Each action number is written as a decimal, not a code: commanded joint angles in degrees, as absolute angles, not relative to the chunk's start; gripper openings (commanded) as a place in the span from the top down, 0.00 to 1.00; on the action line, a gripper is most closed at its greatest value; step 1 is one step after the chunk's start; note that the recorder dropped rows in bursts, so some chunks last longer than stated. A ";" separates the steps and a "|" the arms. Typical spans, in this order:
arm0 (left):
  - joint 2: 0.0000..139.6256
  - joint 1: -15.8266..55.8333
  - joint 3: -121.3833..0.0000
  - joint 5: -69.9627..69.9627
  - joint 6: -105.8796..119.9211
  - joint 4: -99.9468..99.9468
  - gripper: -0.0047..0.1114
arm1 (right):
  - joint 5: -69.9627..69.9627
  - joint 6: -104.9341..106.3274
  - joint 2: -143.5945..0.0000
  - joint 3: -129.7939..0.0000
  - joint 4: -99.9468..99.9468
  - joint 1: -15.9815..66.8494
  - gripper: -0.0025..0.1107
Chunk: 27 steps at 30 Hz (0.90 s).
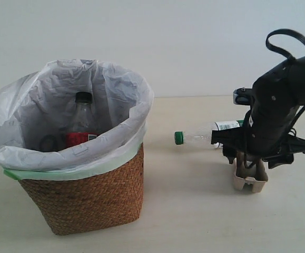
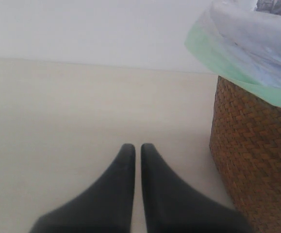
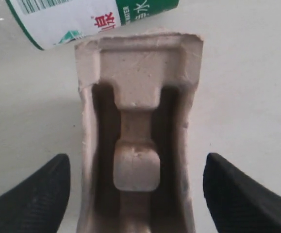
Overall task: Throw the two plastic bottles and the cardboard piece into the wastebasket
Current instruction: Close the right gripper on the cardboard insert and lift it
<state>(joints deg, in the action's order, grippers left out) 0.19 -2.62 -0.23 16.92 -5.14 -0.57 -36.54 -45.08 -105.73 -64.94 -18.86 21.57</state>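
Observation:
The wicker wastebasket (image 1: 89,195) with its white bag stands at the left; its woven side (image 2: 256,145) also shows in the left wrist view. Inside it rests the black-capped, red-labelled bottle (image 1: 81,124). The green-capped bottle (image 1: 199,138) lies on the table to the right, its white-and-green label (image 3: 82,17) showing in the right wrist view. The beige cardboard piece (image 1: 251,176) sits on the table under my right gripper (image 3: 136,167). That gripper is open, a finger on each side of the cardboard piece (image 3: 138,121), not touching it. My left gripper (image 2: 134,148) is shut and empty beside the basket.
A pale table (image 1: 194,211) carries everything, with a white wall behind. The bag's pale green edge (image 2: 237,73) overhangs the basket rim. A small dark ring-shaped object (image 1: 49,142) lies inside the basket beside the bottle.

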 commanded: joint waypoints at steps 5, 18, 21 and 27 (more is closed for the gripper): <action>0.00 -2.14 0.00 16.92 -5.55 -0.94 0.93 | -31.53 -44.55 -110.37 -64.66 -19.13 21.12 0.38; 0.00 -2.14 0.00 16.92 -5.55 -0.94 0.93 | -35.12 -41.81 -111.44 -64.66 -20.45 21.12 0.79; 0.00 -2.14 0.00 16.92 -5.55 -0.94 0.93 | -37.01 -39.94 -109.42 -64.66 -20.45 21.12 0.79; 0.00 -2.14 0.00 16.92 -5.55 -0.94 0.93 | -39.44 -36.44 -101.34 -64.66 -19.71 21.12 0.79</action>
<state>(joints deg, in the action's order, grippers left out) 0.19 -2.62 -0.23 16.92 -5.14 -0.57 -37.75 -38.06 -105.42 -64.69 -19.99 21.48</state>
